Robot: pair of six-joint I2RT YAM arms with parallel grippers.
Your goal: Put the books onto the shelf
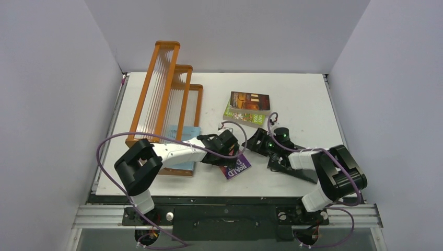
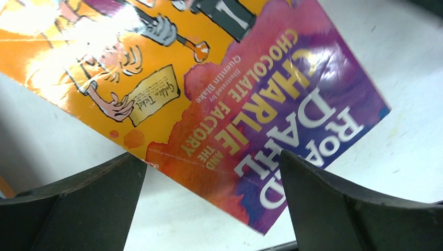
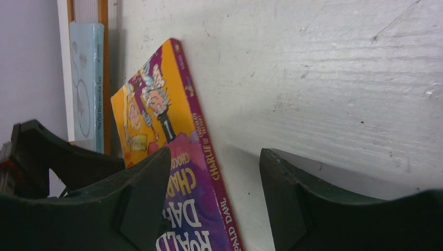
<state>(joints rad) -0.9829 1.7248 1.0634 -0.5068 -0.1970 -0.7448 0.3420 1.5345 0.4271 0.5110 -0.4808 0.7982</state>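
Under the left gripper (image 2: 210, 157), paperback (image 2: 251, 94) reads "ROALD DAHL".

- Left side blocked by orange-brown wooden rack (image 1: 166, 89) with clear ribbed panels; light blue paperback (image 1: 185, 132) against its near end.
- Centre tight: left gripper (image 1: 228, 145) spread wide and right gripper (image 1: 257, 140) part open, almost nose to nose, hardly any gap between.
- Orange-purple Roald Dahl paperback (image 2: 219, 89) flat under left gripper.
- Back centre taken by stack of dark brown-orange and green paperbacks (image 1: 249, 100).
- Purple cable loops (image 1: 271, 123) arching over both wrists.
- Free white tabletop (image 1: 305, 104) at back right.
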